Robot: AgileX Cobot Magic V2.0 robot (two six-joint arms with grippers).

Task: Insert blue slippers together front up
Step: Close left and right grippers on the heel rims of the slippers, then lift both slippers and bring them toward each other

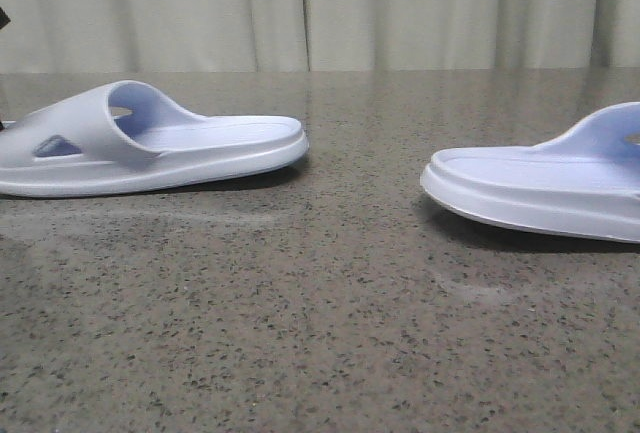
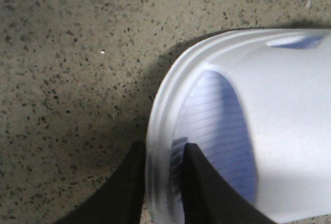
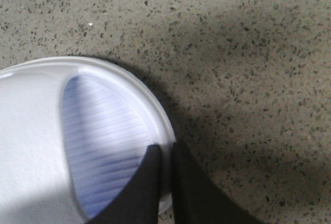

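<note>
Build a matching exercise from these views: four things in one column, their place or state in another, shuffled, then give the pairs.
Things:
1. left slipper
2. right slipper
3. left claw
4. table

States:
A. dark speckled stone
B. open astride a slipper's rim
C. cut off by the right edge of the front view
D. strap with a side cut-out showing in the front view

Pairs: 1-D, 2-C, 3-B, 4-A
</note>
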